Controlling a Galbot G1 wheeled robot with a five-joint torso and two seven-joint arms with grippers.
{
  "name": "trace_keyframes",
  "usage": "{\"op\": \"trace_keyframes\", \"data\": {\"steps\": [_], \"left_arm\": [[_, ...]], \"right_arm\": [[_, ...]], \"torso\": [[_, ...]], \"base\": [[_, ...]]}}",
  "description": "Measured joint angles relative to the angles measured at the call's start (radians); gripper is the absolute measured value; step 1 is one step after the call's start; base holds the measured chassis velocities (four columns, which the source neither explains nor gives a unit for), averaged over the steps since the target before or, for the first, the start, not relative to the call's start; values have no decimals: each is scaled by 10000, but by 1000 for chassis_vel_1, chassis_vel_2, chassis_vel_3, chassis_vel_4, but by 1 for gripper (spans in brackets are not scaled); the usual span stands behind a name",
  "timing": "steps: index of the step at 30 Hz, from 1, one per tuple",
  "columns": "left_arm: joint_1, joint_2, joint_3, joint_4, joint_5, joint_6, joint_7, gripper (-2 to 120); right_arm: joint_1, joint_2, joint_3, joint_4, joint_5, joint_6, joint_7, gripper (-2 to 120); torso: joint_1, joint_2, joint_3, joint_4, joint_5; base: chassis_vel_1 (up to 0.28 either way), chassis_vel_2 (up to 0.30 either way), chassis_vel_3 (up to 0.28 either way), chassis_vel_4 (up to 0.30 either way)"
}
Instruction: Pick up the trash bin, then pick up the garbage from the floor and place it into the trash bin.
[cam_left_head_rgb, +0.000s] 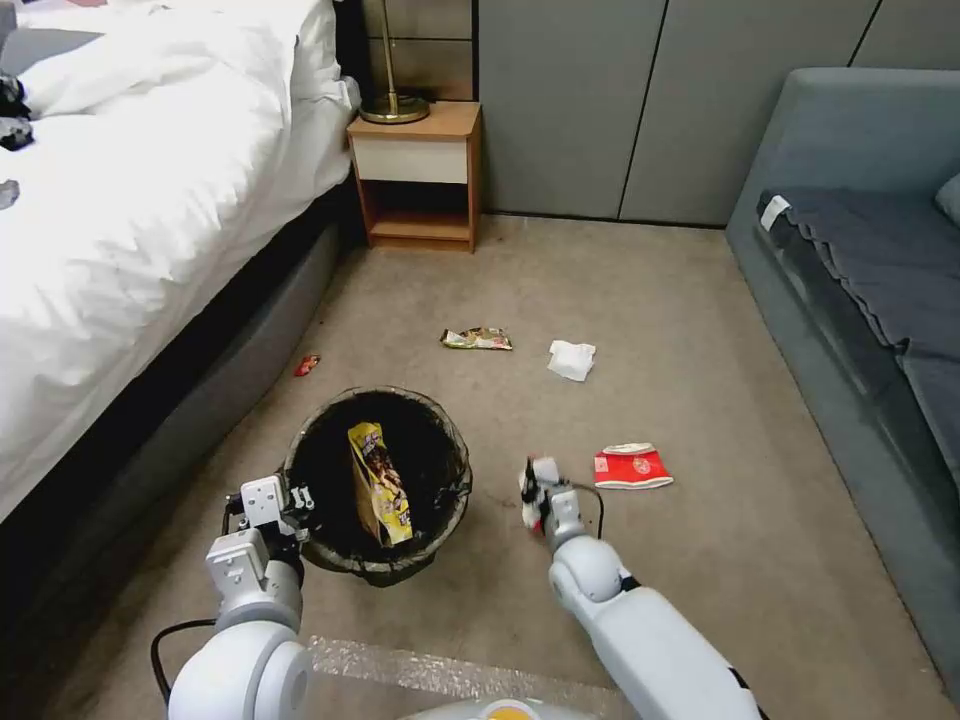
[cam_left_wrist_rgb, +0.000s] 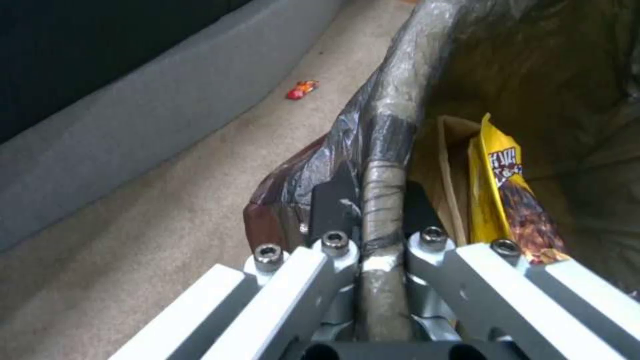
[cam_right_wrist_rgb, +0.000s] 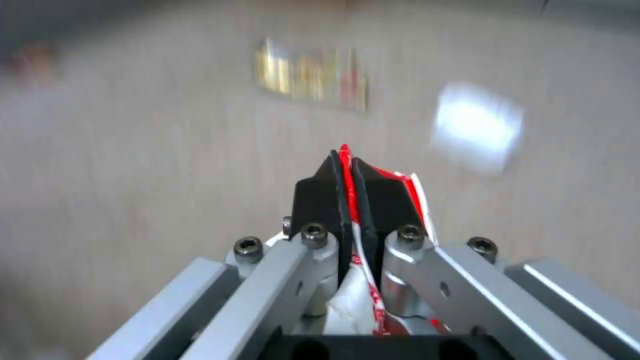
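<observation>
Left hand (cam_left_wrist_rgb: 373, 210) clamped on trash bin (cam_left_head_rgb: 440, 520) rim; right hand (cam_right_wrist_rgb: 350, 192) pinching red-white wrapper (cam_right_wrist_rgb: 400, 185).

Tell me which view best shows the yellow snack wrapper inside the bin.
The left wrist view: the yellow snack wrapper stands close up beside a tan paper bag. The head view shows it smaller, upright in the trash bin.
</observation>
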Motion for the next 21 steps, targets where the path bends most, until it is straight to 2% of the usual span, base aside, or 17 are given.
{"op": "trace_keyframes", "data": {"steps": [1,3,5,7,9,11,12,21], "left_arm": [[-15,8,33,42,0,0,0,0],[-16,9,45,51,0,0,0,0],[-20,32,135,154,3,0,0,0],[-19,36,145,166,4,0,0,0],[-4,120,340,350,17,0,1,0],[-2,137,377,380,20,1,1,0],[12,188,512,469,32,1,2,0],[30,156,798,663,223,-2,3,0]], "right_arm": [[-71,-75,160,557,-55,362,-151,0],[-84,-91,197,696,-70,463,-203,0],[-141,-183,425,1675,-232,1198,-639,0],[-144,-196,451,1825,-250,1294,-710,0],[-216,-415,421,3599,-137,2111,-1514,0],[-241,-458,370,3928,-99,2242,-1697,0],[-387,-616,104,4846,66,2541,-2181,0],[-1076,-1057,-879,6563,51,2729,-2735,0]], "torso": [[1,0,0,-2,-1],[0,0,0,-2,0],[1,0,0,-2,0],[1,0,0,-2,0],[0,0,0,1,0],[1,0,-1,1,0],[0,0,-1,1,0],[0,0,-1,0,0]], "base": [[0,0,0,0],[0,0,0,0],[0,0,0,0],[0,0,0,0],[0,0,0,0],[0,0,0,0],[0,0,0,0],[0,0,0,0]]}}
